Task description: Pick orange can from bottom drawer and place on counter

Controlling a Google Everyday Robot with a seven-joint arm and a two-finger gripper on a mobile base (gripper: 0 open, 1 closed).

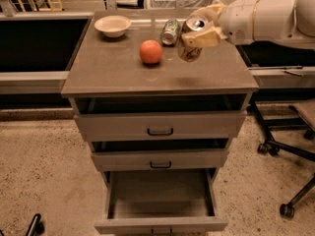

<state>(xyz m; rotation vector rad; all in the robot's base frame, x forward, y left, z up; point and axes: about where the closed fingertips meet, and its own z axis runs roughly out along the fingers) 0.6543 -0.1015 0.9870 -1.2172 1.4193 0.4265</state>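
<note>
As tool [199, 31] clasps orange can [189, 54], above counter [123, 73]

No lettering could be read on the orange can [189, 51] or the green-and-white can [171, 31] lying on the counter [118, 73]. The gripper [196, 35] clasped the orange can above the counter.

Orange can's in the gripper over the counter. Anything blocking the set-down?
Nothing visible. The gripper holds the orange can tilted above the counter's right front, and the surface below it is bare. The fruit sits to its left; the green can lies close behind-left.
</note>
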